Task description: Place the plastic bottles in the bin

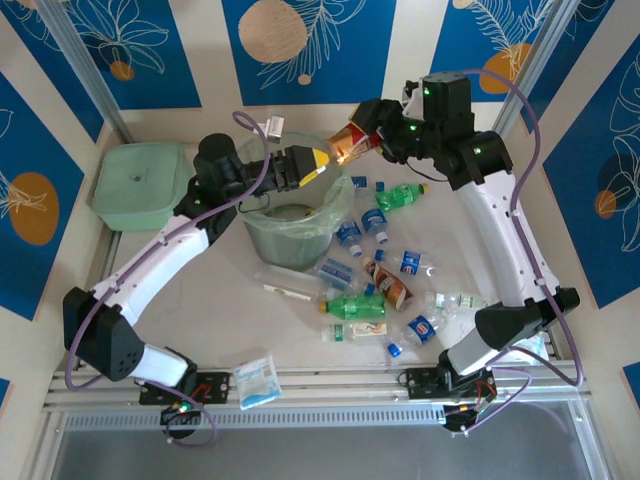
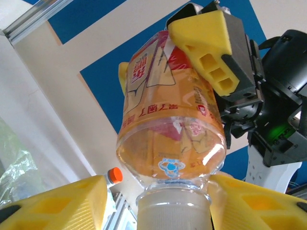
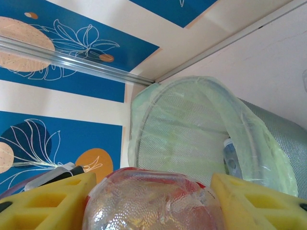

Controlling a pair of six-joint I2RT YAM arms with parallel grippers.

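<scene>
Left gripper (image 1: 318, 162) sits above the bin (image 1: 262, 235), jaws about half open, straddling the white-capped neck of an orange-labelled bottle (image 1: 347, 142). There's a gap on one side, so no firm grip there. Bottle is in the air, tilted, by the bin's far-right edge. Right gripper (image 1: 365, 133) is clamped on its base end. Further right and nearer, loose bottles (image 1: 352, 306) lie scattered on the table (image 1: 200, 320), outside the bin.

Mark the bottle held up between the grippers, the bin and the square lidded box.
bottle (image 2: 168, 120): left wrist view, on its orange label.
bin (image 1: 282, 238): top view, on its near outer wall.
lidded box (image 1: 138, 182): top view, middle of its lid.
</scene>
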